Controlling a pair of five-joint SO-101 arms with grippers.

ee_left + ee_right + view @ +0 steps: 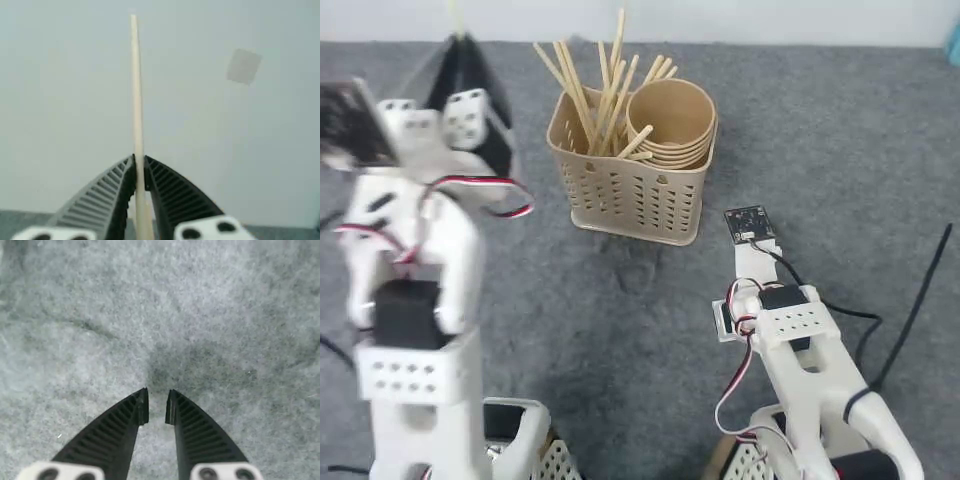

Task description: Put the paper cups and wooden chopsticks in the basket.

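The basket [620, 195] stands on the grey felt [840, 130] that covers the table, and it already holds much of the load. A nested stack of paper cups [672, 118] sits in its right-hand part, mouths tipped toward the camera. A sheaf of wooden chopsticks [588, 95] stands in its left-hand part, fanned out above the rim, with one or two leaning across against the cups. Off the basket's left side and clear of it, the left gripper [139, 160] is raised and pinched tight on a single chopstick [135, 90]. The two dark fingers [172, 192] meet on the stick near its lower end. The stick rises straight between them against the pale wall [60, 100] behind the table, where a small grey square patch [244, 66] shows. In the high view the top of this stick shows as a thin pale line above the dark claw, left of the basket's upper corner. In front of the basket, toward its right corner, the right arm [810, 350] is bent low. The right gripper [157, 402] points down at bare felt with its jaws parted by a narrow gap and nothing between them. A black cable [910, 320] trails across the felt farther right of the basket, beyond that arm.
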